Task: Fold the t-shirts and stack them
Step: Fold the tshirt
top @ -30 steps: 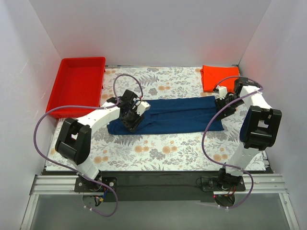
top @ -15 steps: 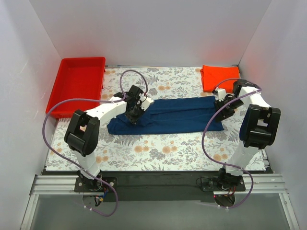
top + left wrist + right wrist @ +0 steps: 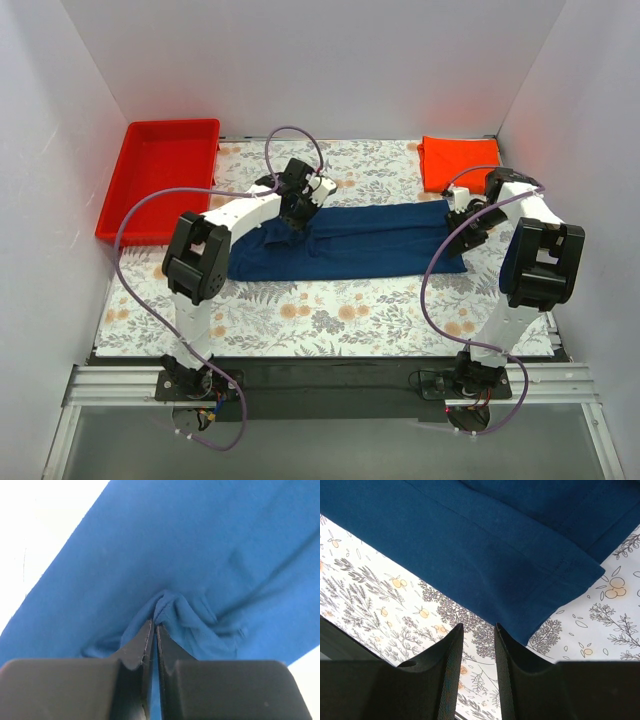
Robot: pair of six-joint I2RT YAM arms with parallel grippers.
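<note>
Left claw [image 3: 155, 627] clamps a soft pucker of the limp navy shirt [image 3: 370, 240], a long band across the mid-worktop [image 3: 330, 310]. Right claw [image 3: 476, 630], narrowly parted and empty, hovers over its right-end hem. Folding is under way, I judge; next I must release that pinch. Orange shirt [image 3: 458, 162] lies folded square in the far right corner.
</note>
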